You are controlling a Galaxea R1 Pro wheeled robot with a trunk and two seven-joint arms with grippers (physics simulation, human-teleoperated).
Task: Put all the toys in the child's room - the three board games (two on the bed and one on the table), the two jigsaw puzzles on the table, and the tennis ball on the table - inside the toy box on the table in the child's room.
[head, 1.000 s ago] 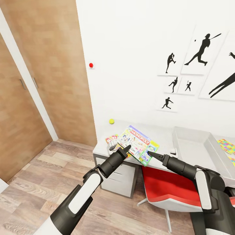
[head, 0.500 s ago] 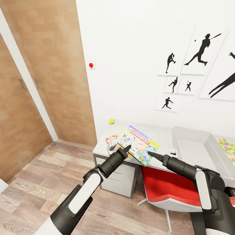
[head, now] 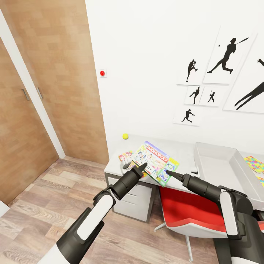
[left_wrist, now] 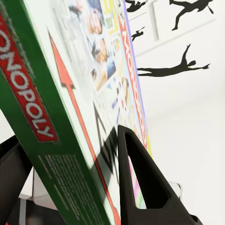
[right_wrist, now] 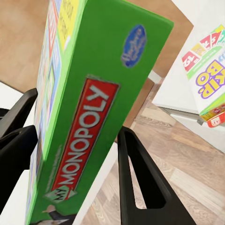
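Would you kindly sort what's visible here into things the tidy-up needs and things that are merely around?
Needed:
Monopoly box, held by the left gripper and right gripper
Skip-Bo box
tennis ball
jigsaw puzzle
toy box
table

Merely around:
red chair
baseball silhouettes
wooden doors

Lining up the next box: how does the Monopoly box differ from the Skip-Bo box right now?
The Monopoly box is tilted up off the table, gripped at adjacent edges by the left gripper and right gripper; the Skip-Bo box lies flat on the table, ungripped. Monopoly has green sides and a white face; Skip-Bo shows yellow and red. Monopoly looks larger, though Skip-Bo is partly hidden. Both are flat printed game boxes, outside the toy box.
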